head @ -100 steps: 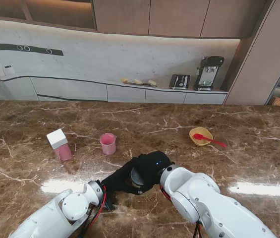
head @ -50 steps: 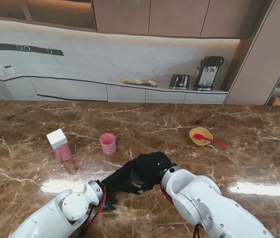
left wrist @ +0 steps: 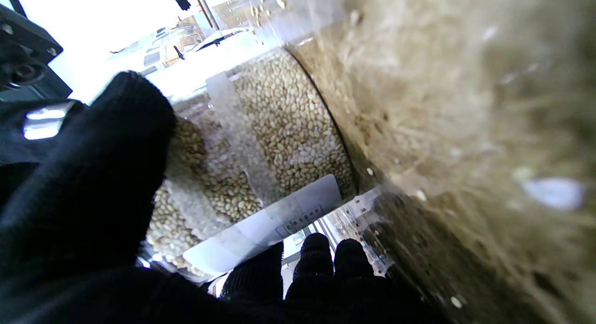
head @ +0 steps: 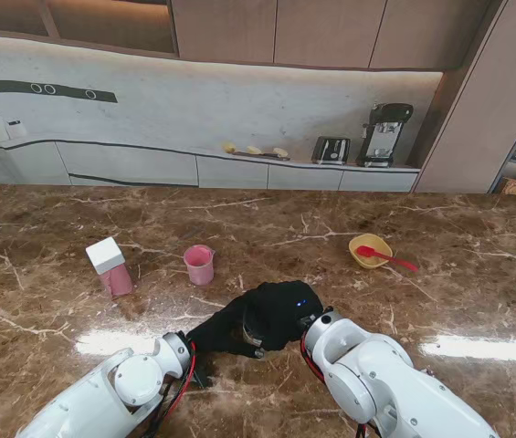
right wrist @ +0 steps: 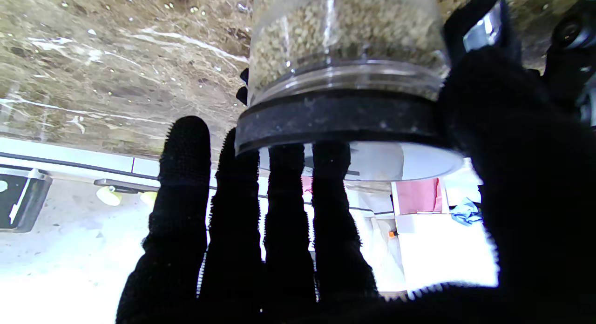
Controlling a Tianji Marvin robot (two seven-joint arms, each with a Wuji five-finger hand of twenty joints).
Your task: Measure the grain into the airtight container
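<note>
My left hand point(head: 219, 330) is wrapped around a clear airtight container point(left wrist: 260, 142) filled with pale grain point(left wrist: 288, 124); my thumb lies on one side of its wall and my fingertips point(left wrist: 316, 254) curl round the other. My right hand point(head: 280, 310) grips the container's black lid point(right wrist: 335, 117) from the top, thumb on one side of the rim, four fingers on the other. The container sits on the tabletop point(head: 440, 301) just in front of me, between both hands.

Farther from me and to the left stands a small pink cup point(head: 199, 265); I cannot tell what is in it. Left of that is a pink box with a white top point(head: 110, 266), tilted a little. To the right, well apart, a yellow bowl point(head: 368, 248) holds a red spoon point(head: 387, 259) whose handle juts over its rim.

The marble between these things lies bare.

From the stand my gloves hide the container almost completely; only the wrist views show the grain, a white label point(left wrist: 265, 226) on the wall, and the lid.
</note>
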